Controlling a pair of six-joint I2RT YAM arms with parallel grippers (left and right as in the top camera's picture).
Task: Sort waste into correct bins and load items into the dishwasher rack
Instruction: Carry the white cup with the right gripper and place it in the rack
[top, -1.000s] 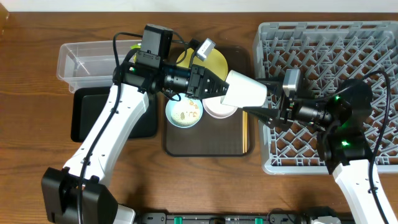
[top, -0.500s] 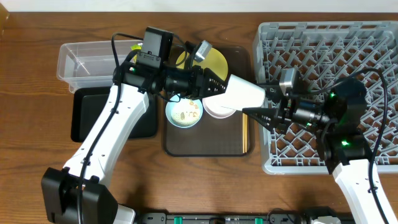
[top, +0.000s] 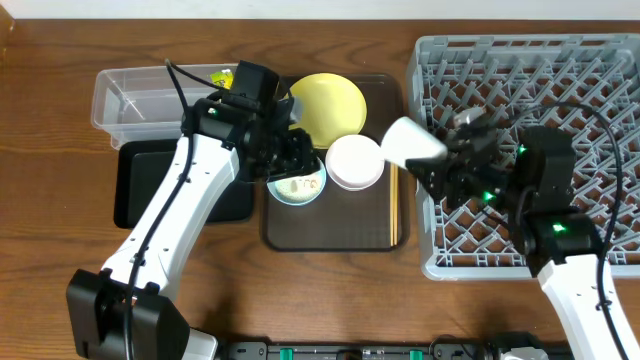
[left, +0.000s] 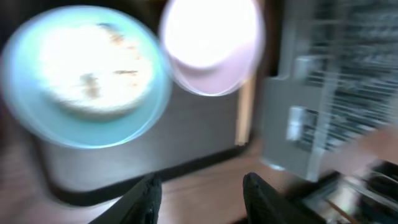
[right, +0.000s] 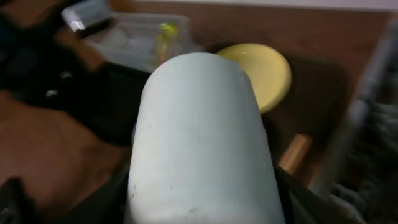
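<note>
Gripping white cup (top: 408, 142), right pincer (top: 438, 166) over rack (top: 520, 45) edge.

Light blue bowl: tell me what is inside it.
Whitish food scraps lie in the light blue bowl, a pale heap with brownish specks. In the overhead view the left gripper covers the bowl's far rim; whatever lies under the heap is hidden.
</note>
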